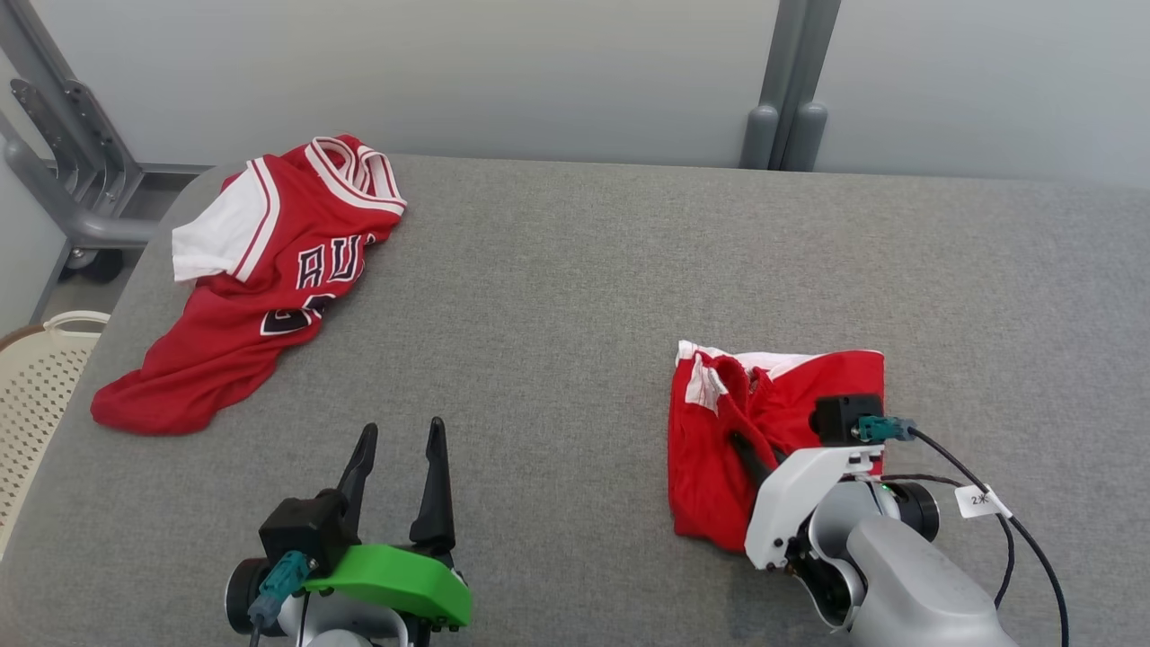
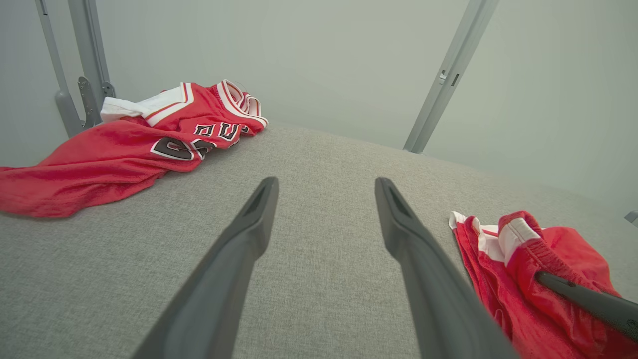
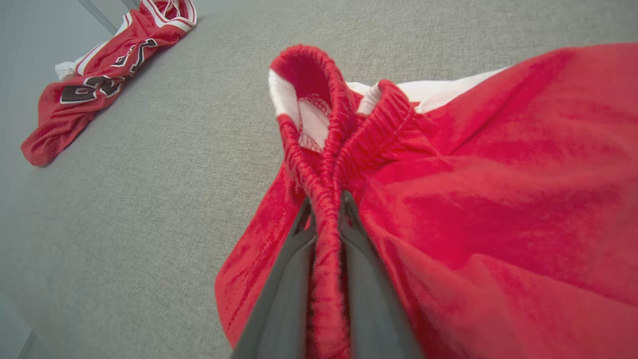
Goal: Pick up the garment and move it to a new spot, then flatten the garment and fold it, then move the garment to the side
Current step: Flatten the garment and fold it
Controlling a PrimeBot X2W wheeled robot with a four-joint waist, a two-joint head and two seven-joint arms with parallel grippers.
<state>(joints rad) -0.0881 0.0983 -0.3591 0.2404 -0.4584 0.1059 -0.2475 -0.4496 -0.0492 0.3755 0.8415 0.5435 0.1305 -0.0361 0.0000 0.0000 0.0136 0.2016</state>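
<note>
Shorts (image 1: pixel 773 422): right pincer (image 3: pixel 325 202) clenched on waistband (image 3: pixel 344 124), bunched between its fingers. Left pincer (image 1: pixel 402 428) released, well apart. Lift slowly, grip firm, so cloth clears table (image 1: pixel 575 270) without dragging.

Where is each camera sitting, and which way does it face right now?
Head: high, looking down over the grey table; left gripper lower left, right arm lower right.
Left wrist: low along its open fingers, toward the jersey.
Right wrist: along the right gripper, shut on the shorts waistband.
Shared: all three show jersey and shorts.
</note>
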